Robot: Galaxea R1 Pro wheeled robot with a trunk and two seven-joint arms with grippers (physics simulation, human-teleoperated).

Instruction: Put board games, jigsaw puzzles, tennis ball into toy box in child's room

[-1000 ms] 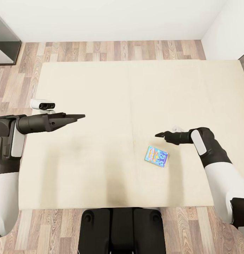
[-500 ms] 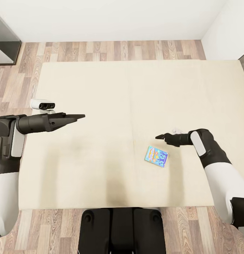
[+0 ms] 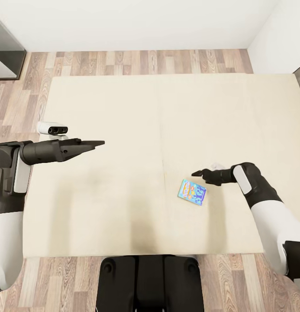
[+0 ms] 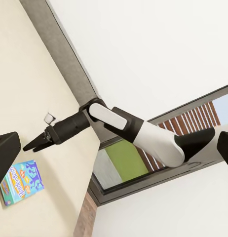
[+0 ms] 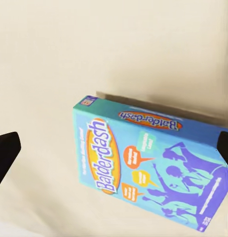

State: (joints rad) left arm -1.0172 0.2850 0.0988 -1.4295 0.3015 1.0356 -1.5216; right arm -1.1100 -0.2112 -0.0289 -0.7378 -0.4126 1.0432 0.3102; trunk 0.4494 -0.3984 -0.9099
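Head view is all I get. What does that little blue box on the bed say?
Observer: On the small blue printed game box, the right wrist view reads Balderdash.
Child: Is the right gripper open?
Observer: Yes. Its black fingertips sit wide apart, at opposite edges of that view.
Child: Is it touching the box?
Observer: No. The left wrist view shows the right gripper apart from it, with cream mattress between.
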